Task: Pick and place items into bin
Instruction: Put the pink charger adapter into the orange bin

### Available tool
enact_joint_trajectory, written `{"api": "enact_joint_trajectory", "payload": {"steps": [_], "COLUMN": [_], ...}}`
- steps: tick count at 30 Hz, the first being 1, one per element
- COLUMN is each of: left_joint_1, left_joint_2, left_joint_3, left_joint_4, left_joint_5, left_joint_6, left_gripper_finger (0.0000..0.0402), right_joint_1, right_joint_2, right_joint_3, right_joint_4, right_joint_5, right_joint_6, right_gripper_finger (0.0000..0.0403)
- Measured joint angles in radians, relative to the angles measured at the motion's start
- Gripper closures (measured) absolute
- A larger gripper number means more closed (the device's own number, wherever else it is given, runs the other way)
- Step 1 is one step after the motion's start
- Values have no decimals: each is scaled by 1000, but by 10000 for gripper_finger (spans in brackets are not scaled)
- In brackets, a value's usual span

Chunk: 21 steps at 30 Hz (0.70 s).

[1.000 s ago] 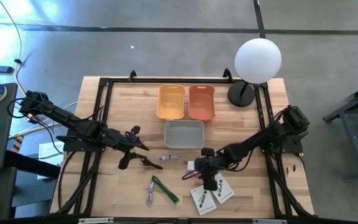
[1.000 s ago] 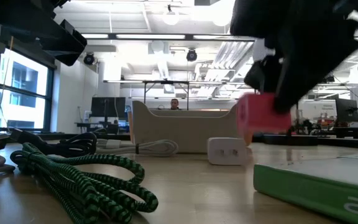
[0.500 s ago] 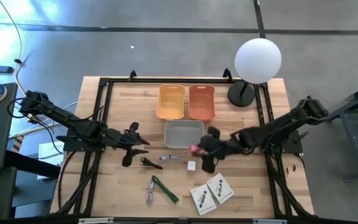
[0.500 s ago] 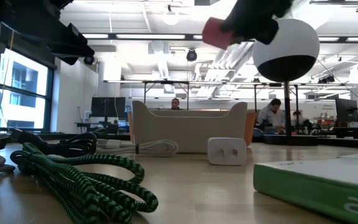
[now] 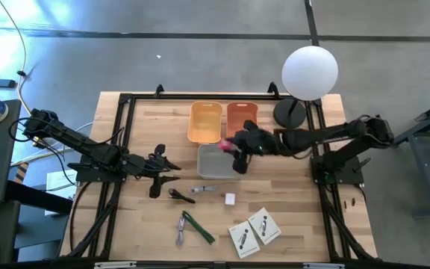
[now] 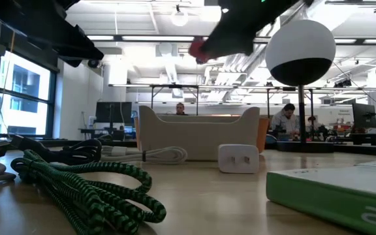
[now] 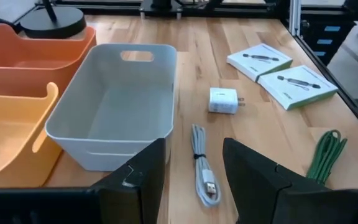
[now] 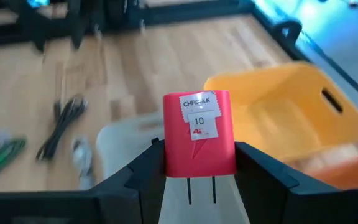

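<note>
While the right hand (image 8: 199, 167) gripped a red cube-shaped plug charger with a white label (image 8: 198, 134) between its two dark fingers, it hung over the grey plastic bin (image 5: 220, 161) near the middle of the wooden worktop (image 5: 297, 224). In the high view the red cube (image 5: 228, 142) sat just above the bin's far edge, close to the yellow-orange plastic bin (image 5: 205, 121) and the darker orange plastic bin (image 5: 242, 122) behind it. In the low view the red cube (image 6: 199, 47) showed up high, above the bin (image 6: 198, 134).

The left hand (image 5: 163, 168) waited at the left side of the worktop, fingers apart and holding nothing; its wrist view looked past both spread fingers (image 7: 135, 177) at the grey bin (image 7: 114, 102), which had nothing inside.

Items on the worktop, outside the bin: a small white cube charger (image 5: 230, 199) just in front of the bin; two white flat packets with dark marks (image 5: 253, 232) side by side toward the front right; a green braided cable (image 5: 198, 227) beside a coiled grey-silver cable (image 5: 180, 232) at the front; a short white cable with a silver plug (image 5: 204, 190) and a small dark bundled cable (image 5: 179, 196) between the left hand and the bin.

A round white lamp on a black base (image 5: 308, 75) stood at the far right corner.
</note>
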Motion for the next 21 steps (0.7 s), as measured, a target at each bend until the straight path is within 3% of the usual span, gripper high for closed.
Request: {"api": "enact_joint_trajectory", "payload": {"steps": [7, 14, 21], "left_joint_1": [0, 0, 0], "left_joint_2": [0, 0, 0], "left_joint_3": [0, 0, 0], "left_joint_4": [5, 3, 1], "left_joint_5": [-44, -74, -115], "left_joint_6": [-29, -72, -82], "left_gripper_finger": [252, 252, 252], "right_joint_1": [-113, -223, -361], "right_joint_2": [98, 87, 79], "right_joint_3": [0, 0, 0], "right_joint_4": [151, -72, -230], "right_joint_5": [-84, 54, 13], "right_joint_6": [-29, 21, 78], "right_gripper_finger": [238, 238, 238]}}
